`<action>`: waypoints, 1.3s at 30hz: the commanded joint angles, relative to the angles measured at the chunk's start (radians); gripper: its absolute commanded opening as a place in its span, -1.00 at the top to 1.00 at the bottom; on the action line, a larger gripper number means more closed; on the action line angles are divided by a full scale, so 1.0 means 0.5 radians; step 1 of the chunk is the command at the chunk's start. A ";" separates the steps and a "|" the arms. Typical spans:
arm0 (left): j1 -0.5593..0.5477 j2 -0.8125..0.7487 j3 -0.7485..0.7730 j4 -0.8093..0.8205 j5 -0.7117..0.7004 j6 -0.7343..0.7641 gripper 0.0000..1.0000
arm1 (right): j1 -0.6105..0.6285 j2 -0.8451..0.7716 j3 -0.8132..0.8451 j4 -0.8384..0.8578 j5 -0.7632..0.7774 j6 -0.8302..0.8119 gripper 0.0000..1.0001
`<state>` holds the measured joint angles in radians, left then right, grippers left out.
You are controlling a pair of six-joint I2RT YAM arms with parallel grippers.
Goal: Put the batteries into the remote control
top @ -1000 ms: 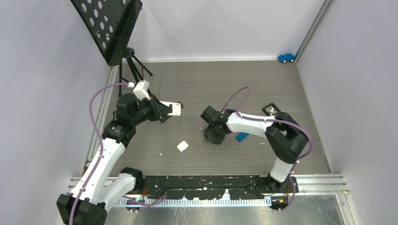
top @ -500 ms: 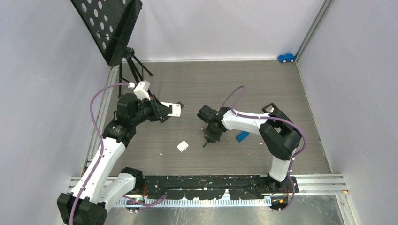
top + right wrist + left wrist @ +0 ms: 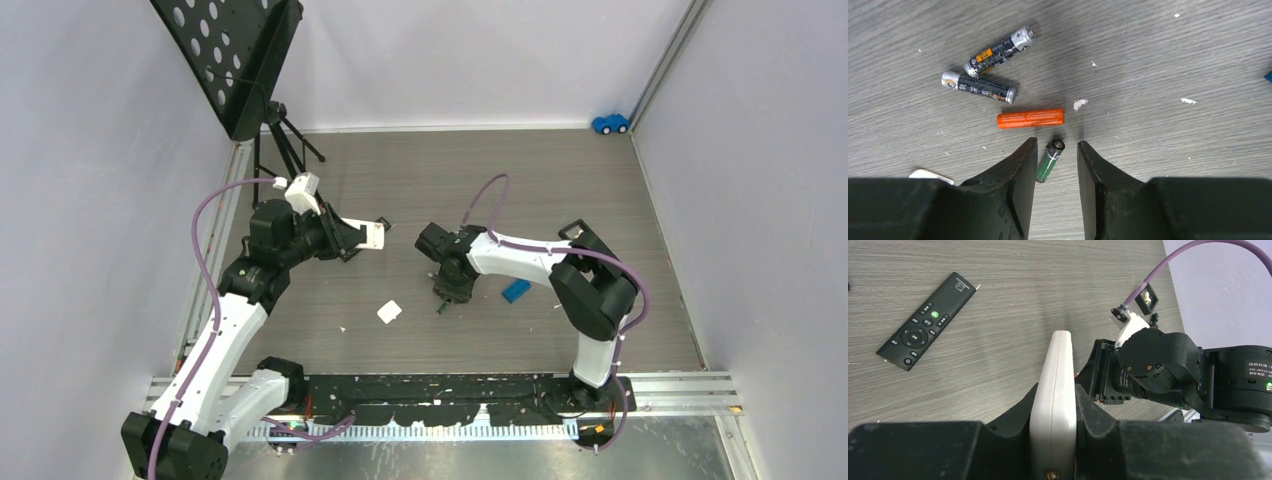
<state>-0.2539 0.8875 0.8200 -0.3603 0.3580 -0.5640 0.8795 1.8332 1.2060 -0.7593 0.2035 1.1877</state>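
Nothing looks loaded yet. Two dark batteries (image 3: 979,86), the orange battery (image 3: 1030,118) and the green battery (image 3: 1049,161) lie loose on the table (image 3: 450,180), while the left gripper (image 3: 1057,405) is clamped on the white remote (image 3: 1058,355), held up edge-on (its battery bay is hidden from me). The right gripper (image 3: 1056,145) hangs low with fingers spread and the green battery lies between them, touched by neither — closing on it looks like the next job.
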 commanded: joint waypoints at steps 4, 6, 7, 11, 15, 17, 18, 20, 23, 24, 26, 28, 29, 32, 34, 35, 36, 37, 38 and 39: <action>0.002 -0.041 0.023 0.036 -0.020 0.042 1.00 | 0.071 -0.012 0.050 -0.066 -0.008 0.027 0.17; 0.002 -0.040 0.017 0.041 -0.017 0.039 1.00 | 0.088 -0.001 0.037 -0.053 -0.024 0.061 0.18; 0.002 -0.039 0.015 0.045 -0.014 0.039 1.00 | 0.093 0.004 0.029 -0.038 -0.029 0.072 0.21; -0.001 -0.036 0.011 0.052 -0.003 0.030 1.00 | 0.094 0.044 0.030 -0.015 -0.022 0.079 0.50; -0.006 -0.024 0.011 0.072 0.050 0.006 1.00 | 0.094 0.001 0.043 -0.011 0.070 0.034 0.93; -0.007 -0.004 0.011 0.109 0.113 -0.030 1.00 | 0.094 -0.072 0.035 0.013 0.137 0.002 0.98; -0.009 0.007 0.011 0.133 0.167 -0.050 1.00 | 0.094 -0.117 0.030 0.036 0.167 -0.026 0.99; -0.011 0.036 0.001 0.197 0.257 -0.114 1.00 | 0.094 -0.218 0.030 0.064 0.229 -0.086 0.99; -0.016 0.078 -0.028 0.337 0.384 -0.245 1.00 | 0.094 -0.409 0.045 0.076 0.360 -0.203 0.99; -0.021 0.090 -0.041 0.390 0.415 -0.291 1.00 | 0.094 -0.475 0.059 0.069 0.408 -0.244 0.99; -0.028 0.117 -0.063 0.499 0.468 -0.411 1.00 | 0.094 -0.609 0.083 0.071 0.501 -0.346 0.99; -0.040 0.145 -0.081 0.616 0.522 -0.508 1.00 | 0.094 -0.748 0.111 0.109 0.580 -0.468 0.99; -0.047 0.159 -0.088 0.693 0.552 -0.551 1.00 | 0.094 -0.816 0.125 0.150 0.613 -0.532 0.99; -0.051 0.187 -0.123 0.933 0.657 -0.702 1.00 | 0.094 -1.017 0.133 0.348 0.628 -0.750 0.96; -0.053 0.204 -0.189 1.200 0.764 -0.866 1.00 | 0.096 -1.117 0.131 0.558 0.569 -0.912 0.94; -0.054 0.216 -0.215 1.328 0.792 -0.958 1.00 | 0.095 -1.151 0.140 0.628 0.522 -0.963 0.93; -0.054 0.228 -0.239 1.443 0.815 -1.045 1.00 | 0.094 -1.178 0.152 0.688 0.489 -1.006 0.93; -0.056 0.244 -0.256 1.552 0.834 -1.127 1.00 | 0.094 -1.186 0.170 0.735 0.465 -1.035 0.93; -0.057 0.257 -0.271 1.638 0.848 -1.211 1.00 | 0.094 -1.190 0.188 0.769 0.443 -1.062 0.92; -0.057 0.267 -0.276 1.700 0.854 -1.263 1.00 | 0.094 -1.189 0.209 0.803 0.420 -1.086 0.92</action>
<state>-0.2760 1.0065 0.6952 0.1806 0.7010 -1.0058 0.9218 1.2530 1.2533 -0.5278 0.4335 0.7700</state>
